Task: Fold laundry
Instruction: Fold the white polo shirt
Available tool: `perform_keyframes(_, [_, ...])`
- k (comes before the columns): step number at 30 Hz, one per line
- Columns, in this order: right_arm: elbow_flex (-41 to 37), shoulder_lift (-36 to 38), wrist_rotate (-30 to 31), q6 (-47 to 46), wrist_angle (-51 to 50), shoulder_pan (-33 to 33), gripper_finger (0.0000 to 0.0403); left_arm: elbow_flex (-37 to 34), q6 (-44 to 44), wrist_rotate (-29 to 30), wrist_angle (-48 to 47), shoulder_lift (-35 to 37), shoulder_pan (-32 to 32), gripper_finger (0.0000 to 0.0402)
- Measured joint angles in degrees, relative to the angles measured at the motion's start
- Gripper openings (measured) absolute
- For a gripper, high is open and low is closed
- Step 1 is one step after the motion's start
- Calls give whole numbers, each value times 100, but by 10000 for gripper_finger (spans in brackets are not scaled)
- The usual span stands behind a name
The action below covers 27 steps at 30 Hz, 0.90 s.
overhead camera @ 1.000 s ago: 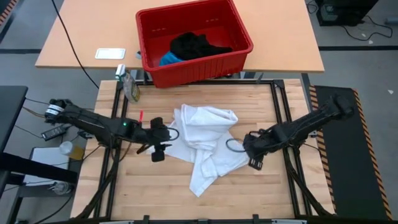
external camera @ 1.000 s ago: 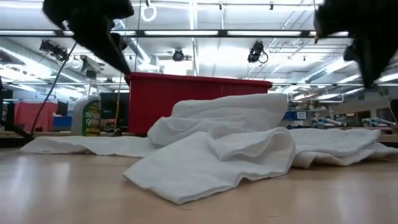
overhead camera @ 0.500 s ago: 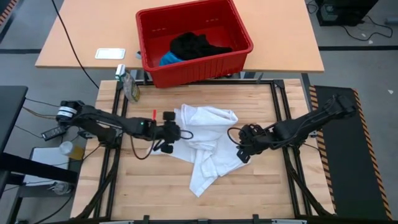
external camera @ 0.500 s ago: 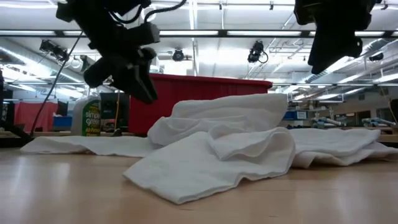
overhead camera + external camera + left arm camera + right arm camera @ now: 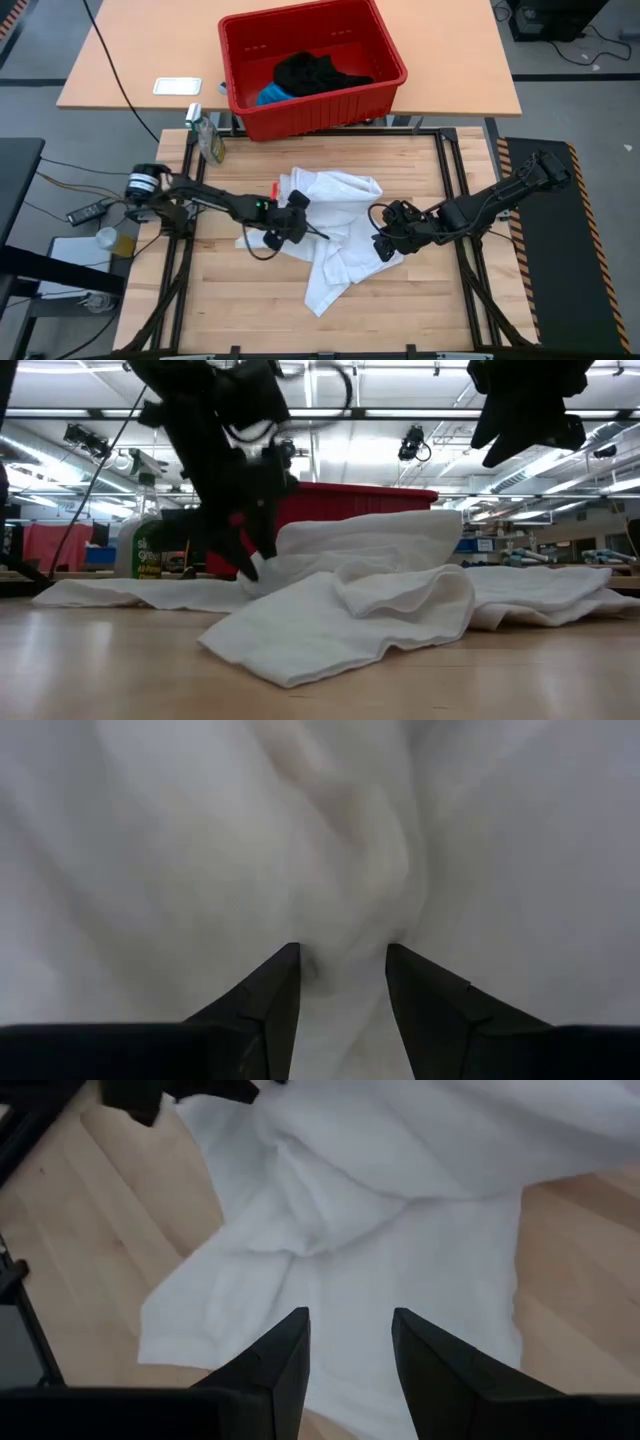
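A wooden worktop (image 5: 230, 300) sits in a bright workshop, with a red basket (image 5: 385, 70) on the table behind it. The white garment (image 5: 335, 215) lies crumpled in the middle of the worktop, one tail trailing toward the near edge. The black garment (image 5: 312, 72) and the blue one (image 5: 270, 95) are in the basket.

The left claw (image 5: 295, 222) is down at the white garment's left edge, jaws apart, with a ridge of cloth bunched between the fingertips (image 5: 285, 970); it has not pinched shut. The right claw (image 5: 385, 243) hovers over the garment's right edge, jaws also apart and holding nothing; the low view shows it well above the cloth.

The risks, as I judge them:
- The left claw may close on several stacked layers, since the cloth there is heaped, and lift a wad instead of one edge.
- The right claw may come down on flat cloth and catch nothing, or press into the wood.
- If only one side grips, a pull would drag the garment sideways and tangle it more.
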<state>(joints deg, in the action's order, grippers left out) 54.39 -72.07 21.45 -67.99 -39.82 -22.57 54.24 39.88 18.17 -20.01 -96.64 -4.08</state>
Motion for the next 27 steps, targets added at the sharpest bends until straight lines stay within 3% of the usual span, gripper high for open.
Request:
perform_keyframes(4, [0,0,17,-3,73,0,152,108,-160,265,-286,-256,110,132])
perform_keyframes(10, [0,1,163,6,89,0,152,455,-1451,321,-382,-93,341,13])
perform_keyframes(14, [-2,7,-229,190,261,-41,152,718,-2472,315,-836,435,583,3])
perform_keyframes(21, [-2,13,-1038,364,319,-302,152,710,-3451,389,-1564,2181,1124,1])
perform_keyframes(27, [-4,7,-1039,528,213,-317,152,607,-4021,446,-2349,2851,1835,19])
